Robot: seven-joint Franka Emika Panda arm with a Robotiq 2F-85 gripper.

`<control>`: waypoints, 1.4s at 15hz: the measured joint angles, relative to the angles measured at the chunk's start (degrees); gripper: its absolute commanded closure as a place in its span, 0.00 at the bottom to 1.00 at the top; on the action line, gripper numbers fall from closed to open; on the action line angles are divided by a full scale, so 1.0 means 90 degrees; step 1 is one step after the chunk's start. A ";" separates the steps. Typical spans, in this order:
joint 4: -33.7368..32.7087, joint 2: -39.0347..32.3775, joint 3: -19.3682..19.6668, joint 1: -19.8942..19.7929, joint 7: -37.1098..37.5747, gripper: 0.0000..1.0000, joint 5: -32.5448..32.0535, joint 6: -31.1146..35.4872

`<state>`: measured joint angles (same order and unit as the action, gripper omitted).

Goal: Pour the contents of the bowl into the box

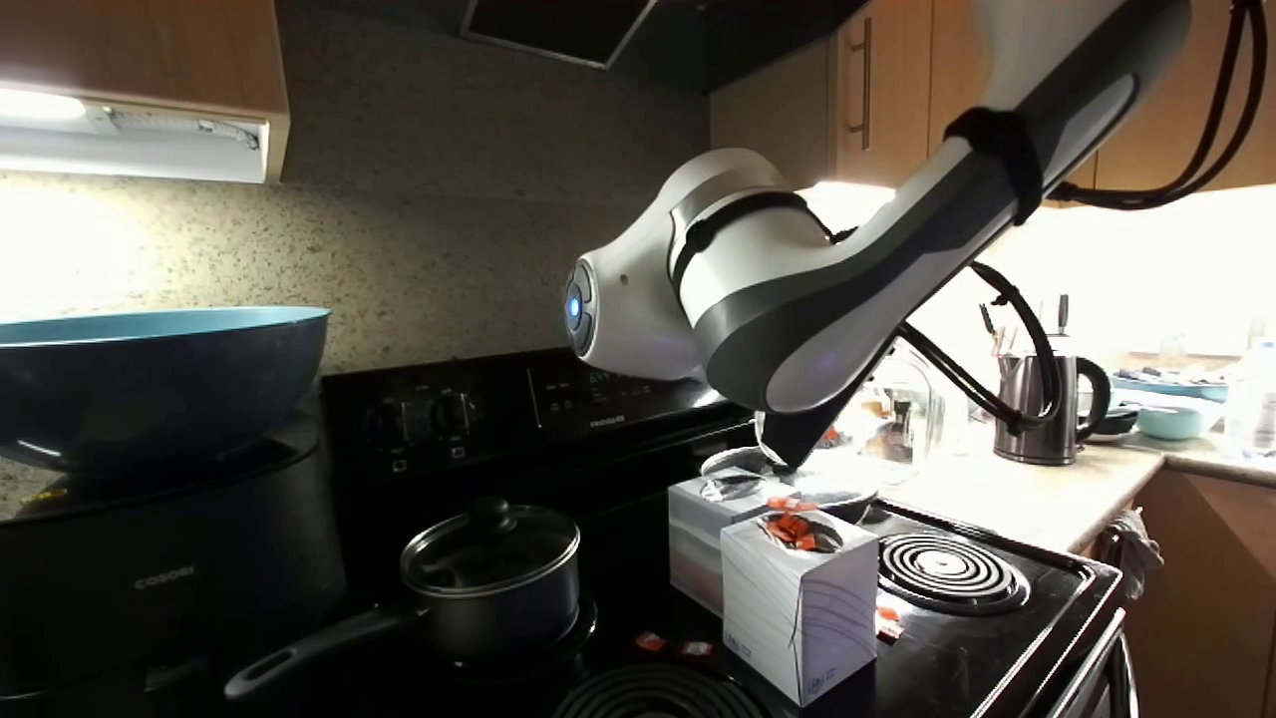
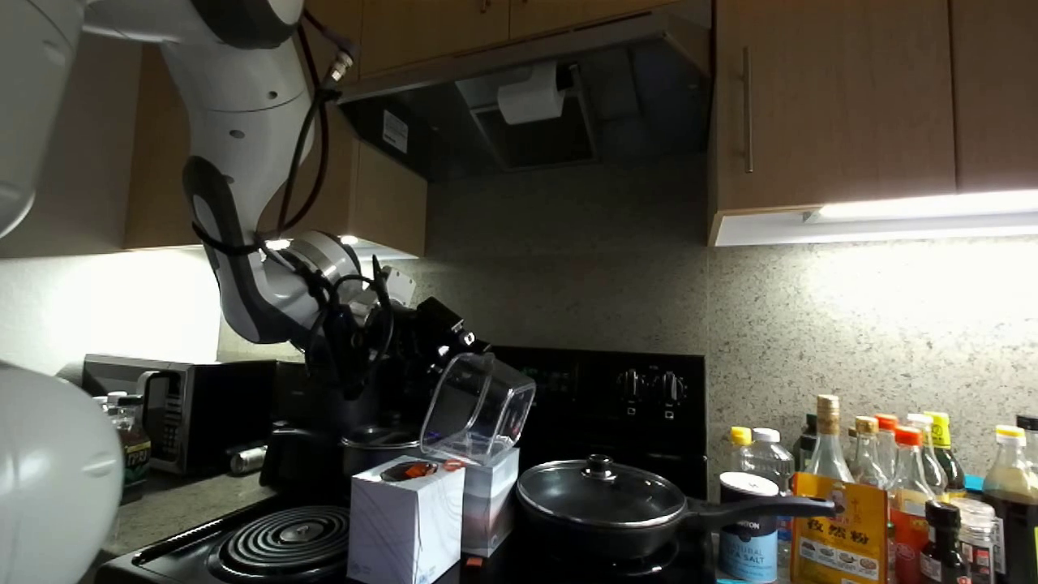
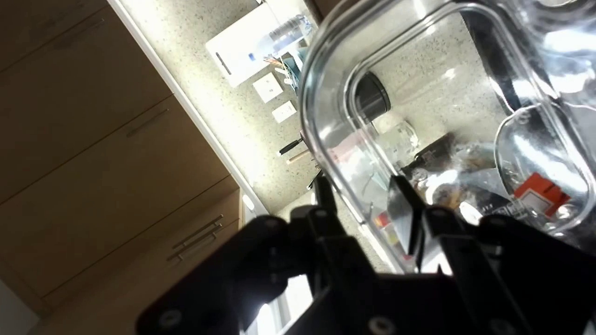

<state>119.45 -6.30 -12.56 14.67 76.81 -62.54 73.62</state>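
The clear bowl (image 2: 482,410) is tilted on its side just above the white boxes. My gripper (image 2: 474,350) is part open on its wall. In the wrist view, the fingers (image 3: 361,186) stand on either side of the bowl's rim (image 3: 335,116). The white box (image 2: 405,519) stands upright below; it also shows in an exterior view (image 1: 797,598). Reddish-orange pieces, the contents (image 1: 791,531), fill its top opening and lie at its top edge. One piece (image 3: 542,193) shows through the bowl; I cannot tell if it lies inside.
A second white box (image 1: 698,538) stands against the first. A lidded pot (image 1: 493,588) and a lidded frying pan (image 2: 600,511) stand on the stove. Loose pieces (image 1: 650,641) lie on the stove. A big teal-blue bowl (image 1: 159,389) and several bottles (image 2: 859,454) stand around.
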 measured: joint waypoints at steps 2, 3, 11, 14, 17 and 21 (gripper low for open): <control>-0.0009 -0.0031 0.0003 0.0000 0.0007 0.71 0.0000 0.0000; -0.0012 -0.0051 0.0005 0.0000 0.0007 0.67 -0.0001 0.0002; -0.0030 -0.0081 0.0203 -0.0231 -0.0062 1.00 0.0244 0.0959; -0.0035 -0.0044 0.0289 -0.0348 -0.0087 0.98 0.0443 0.1258; 0.0073 0.0131 0.0415 -0.0480 -0.0251 0.98 0.0791 0.1506; 0.0881 0.0810 0.0760 -0.0841 -0.0655 0.98 0.1545 0.2296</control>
<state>127.38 0.99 -5.72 7.11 70.91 -48.63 94.28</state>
